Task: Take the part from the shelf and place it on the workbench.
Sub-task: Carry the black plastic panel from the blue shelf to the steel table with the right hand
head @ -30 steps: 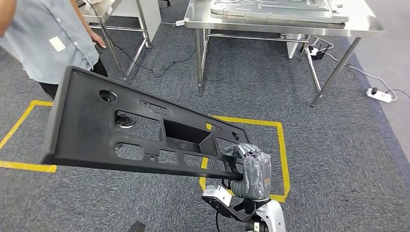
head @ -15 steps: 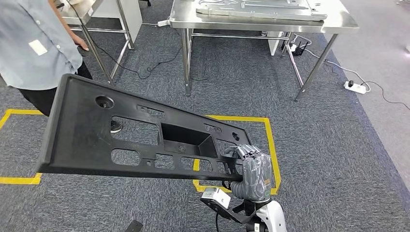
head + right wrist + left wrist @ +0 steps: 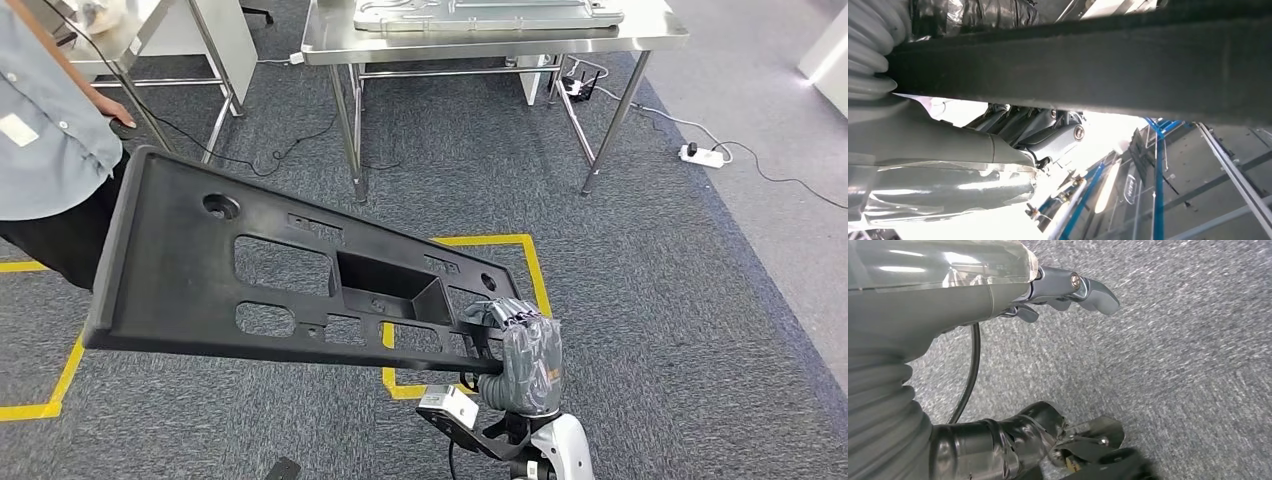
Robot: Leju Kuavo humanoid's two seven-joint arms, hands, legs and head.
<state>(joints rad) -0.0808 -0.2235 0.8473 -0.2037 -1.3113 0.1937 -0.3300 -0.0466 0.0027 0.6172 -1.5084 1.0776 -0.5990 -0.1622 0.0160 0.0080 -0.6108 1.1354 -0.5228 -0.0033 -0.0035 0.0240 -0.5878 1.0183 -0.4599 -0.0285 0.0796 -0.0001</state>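
Right hand (image 3: 525, 348) closed tight on the near corner of the big black part (image 3: 270, 275). Part off the shelf already, held up in the air over the grey carpet (image 3: 650, 330), reaching out long and flat to the left of the hand. Left hand (image 3: 1068, 287) hanging low over the carpet, fingers apart, holding nothing. Yellow tape lines (image 3: 520, 262) on the floor just past the hand. Beside the far end of the part, a person (image 3: 45, 150) in a grey shirt, very close to that edge. Farthest off, the shiny metal tabletop (image 3: 480, 40) with a flat metal plate (image 3: 490, 12) on it. Walk and set-down likely left to do. Open floor ahead; table legs (image 3: 345, 130) and floor cables (image 3: 720, 155) to watch.
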